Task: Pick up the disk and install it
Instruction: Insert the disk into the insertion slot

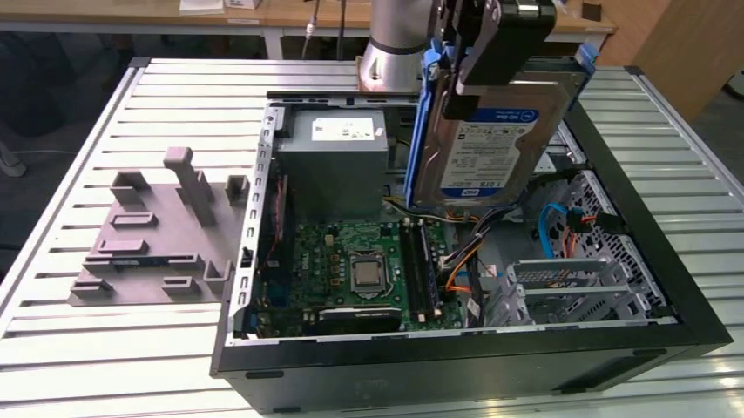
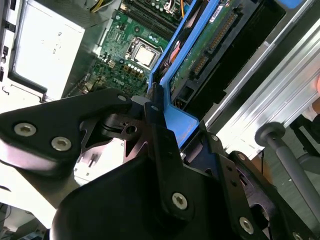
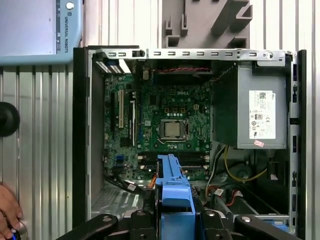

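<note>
I see the disk (image 1: pixel 494 144) hanging on edge above the open computer case (image 1: pixel 442 361), over its motherboard (image 1: pixel 348 266), with my gripper (image 1: pixel 468 83) clenched tight on its blue carrier rail (image 2: pixel 181 124).

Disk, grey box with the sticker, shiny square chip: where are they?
disk (image 1: pixel 476 148), exterior view, on its white-and-blue label.
grey box (image 3: pixel 262 115), first wrist view, on its white sticker.
chip (image 3: pixel 172 129), first wrist view, on its silver middle.
</note>
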Controlling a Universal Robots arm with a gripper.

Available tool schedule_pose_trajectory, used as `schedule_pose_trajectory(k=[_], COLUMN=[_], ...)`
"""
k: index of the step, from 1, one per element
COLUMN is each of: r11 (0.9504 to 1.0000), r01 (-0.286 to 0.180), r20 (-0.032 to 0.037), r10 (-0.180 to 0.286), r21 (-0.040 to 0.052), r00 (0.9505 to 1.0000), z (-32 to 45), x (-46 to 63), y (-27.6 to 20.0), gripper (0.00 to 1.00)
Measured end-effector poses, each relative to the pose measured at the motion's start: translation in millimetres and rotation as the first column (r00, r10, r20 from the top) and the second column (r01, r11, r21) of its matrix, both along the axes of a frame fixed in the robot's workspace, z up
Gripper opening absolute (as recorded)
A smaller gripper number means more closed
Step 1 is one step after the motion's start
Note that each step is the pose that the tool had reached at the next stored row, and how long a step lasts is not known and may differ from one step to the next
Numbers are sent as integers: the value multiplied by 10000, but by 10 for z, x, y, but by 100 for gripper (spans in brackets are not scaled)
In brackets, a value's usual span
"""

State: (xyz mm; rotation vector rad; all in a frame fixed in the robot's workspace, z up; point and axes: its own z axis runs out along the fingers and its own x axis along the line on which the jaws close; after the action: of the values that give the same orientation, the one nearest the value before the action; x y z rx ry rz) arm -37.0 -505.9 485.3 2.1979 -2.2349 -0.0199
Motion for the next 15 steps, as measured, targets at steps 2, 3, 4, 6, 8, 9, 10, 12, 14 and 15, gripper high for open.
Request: schedule_pose_trajectory(k=[2,3,4,6,8,9,10,12,14,15], r11=[10000,10000,10000,10000,10000,10000,10000,10000,10000,10000], r01=[-1,0,0,0,0,0,0,0,0,0], r20=[2,2,1,1,1,0,1,1,1,1], r10=[1,0,0,0,0,0,0,0,0,0], r21=[0,0,1,0,1,-1,1,1,0,0], r00=[10000,10000,10000,10000,10000,10000,10000,10000,10000,10000], z=[-7,-11,-15,-23,-33,-41,-47,-56,-65,-70], x=[9,12,15,19,22,25,27,36,56,74], y=[-22,-38,-61,-112,-172,-231,-262,-311,-342,-351], gripper=[36,36,36,36,36,36,36,36,36,36])
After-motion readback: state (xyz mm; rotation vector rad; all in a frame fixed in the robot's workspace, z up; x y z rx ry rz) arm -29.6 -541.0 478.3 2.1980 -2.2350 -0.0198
